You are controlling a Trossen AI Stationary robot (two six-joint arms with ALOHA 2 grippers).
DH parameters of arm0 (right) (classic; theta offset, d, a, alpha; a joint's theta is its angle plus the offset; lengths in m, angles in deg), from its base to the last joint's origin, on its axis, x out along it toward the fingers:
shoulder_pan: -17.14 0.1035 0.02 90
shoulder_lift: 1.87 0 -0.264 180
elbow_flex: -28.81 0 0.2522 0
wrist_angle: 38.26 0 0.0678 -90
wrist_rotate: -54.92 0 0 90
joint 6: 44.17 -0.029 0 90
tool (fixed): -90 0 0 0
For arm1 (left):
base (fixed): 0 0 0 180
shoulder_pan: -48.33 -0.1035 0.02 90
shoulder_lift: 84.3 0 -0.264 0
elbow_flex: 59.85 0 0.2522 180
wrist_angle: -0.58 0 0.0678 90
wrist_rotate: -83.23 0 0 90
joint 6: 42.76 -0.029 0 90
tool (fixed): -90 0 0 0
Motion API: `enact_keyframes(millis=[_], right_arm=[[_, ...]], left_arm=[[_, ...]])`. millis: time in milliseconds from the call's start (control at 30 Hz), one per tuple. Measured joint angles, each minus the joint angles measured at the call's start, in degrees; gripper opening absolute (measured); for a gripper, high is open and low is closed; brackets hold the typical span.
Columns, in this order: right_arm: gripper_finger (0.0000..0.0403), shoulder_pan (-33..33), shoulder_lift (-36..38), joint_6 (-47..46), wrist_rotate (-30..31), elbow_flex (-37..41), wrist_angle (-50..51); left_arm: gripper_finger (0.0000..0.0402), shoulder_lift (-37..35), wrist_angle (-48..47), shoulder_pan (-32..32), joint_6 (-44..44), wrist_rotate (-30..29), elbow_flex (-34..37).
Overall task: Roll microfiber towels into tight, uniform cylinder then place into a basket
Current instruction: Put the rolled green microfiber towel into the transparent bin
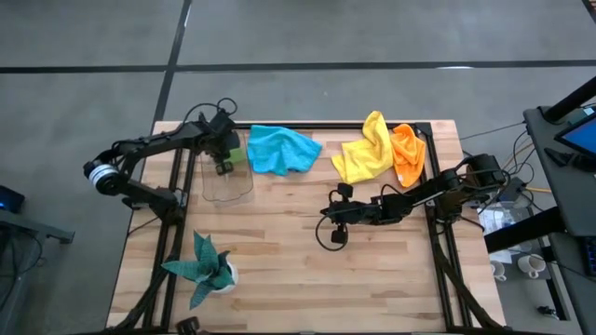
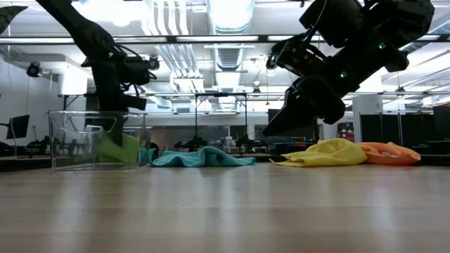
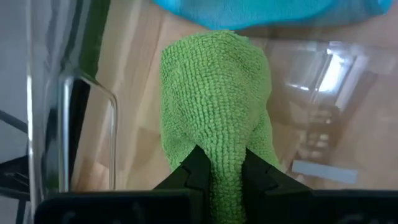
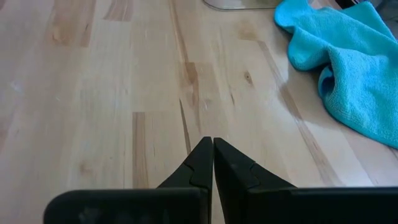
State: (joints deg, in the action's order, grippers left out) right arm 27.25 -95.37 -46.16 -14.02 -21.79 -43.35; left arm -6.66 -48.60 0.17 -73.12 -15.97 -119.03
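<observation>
4 microfiber towels are showing, and 1 of them, the lime green towel (image 3: 214,112), is being pinched by the left end effector (image 3: 222,168) inside the clear basket (image 1: 226,186) at the counter's (image 1: 307,270) far left. In the left wrist view the 2 dark fingers are clenching a narrow bunch of the green pile between them, with the rest of the cloth bulging out ahead of the tips over the basket's see-through floor. From the low view the green towel is sitting low in the basket, though I cannot tell whether it is resting on the bottom or hanging.

Just beyond the basket the bright blue towel (image 1: 282,149) is lying crumpled on the wood. Further right, the yellow towel (image 1: 365,154) and the orange towel (image 1: 408,154) are lying heaped and touching each other near the counter's back edge.

Near the middle of the counter the right end effector (image 4: 212,163) is hovering, fingers pressed together and gripping nothing, with bare wood under it and the blue towel off to one side.

These cloths are looking light, soft and floppy, with a looped pile that should be giving the fingers good friction. They are holding no shape of their own, so a roll is likely to be loosening once released. Pinching a thick fold or the middle of a roll is probably safer than 1 loose corner. The thin-walled basket is looking light too, and may be sliding if nudged.
</observation>
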Motion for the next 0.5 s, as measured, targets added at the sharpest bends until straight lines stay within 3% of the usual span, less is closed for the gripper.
enact_keyframes(millis=[200,367,500], right_arm=[[0.0009,0.00,-0.02,-0.44,0.00,0.00,-0.13],[0.0009,0.00,-0.02,-0.97,0.00,0.00,-0.17],[0.0009,0.00,-0.02,-0.99,0.00,0.00,-0.43]], left_arm=[[0.0022,1.37,3.62,-0.17,-0.44,4.62,0.58],[0.0022,2.09,3.98,-0.34,-3.11,-1.81,0.56],[0.0022,2.58,4.33,-1.05,-3.51,-2.23,0.57]])
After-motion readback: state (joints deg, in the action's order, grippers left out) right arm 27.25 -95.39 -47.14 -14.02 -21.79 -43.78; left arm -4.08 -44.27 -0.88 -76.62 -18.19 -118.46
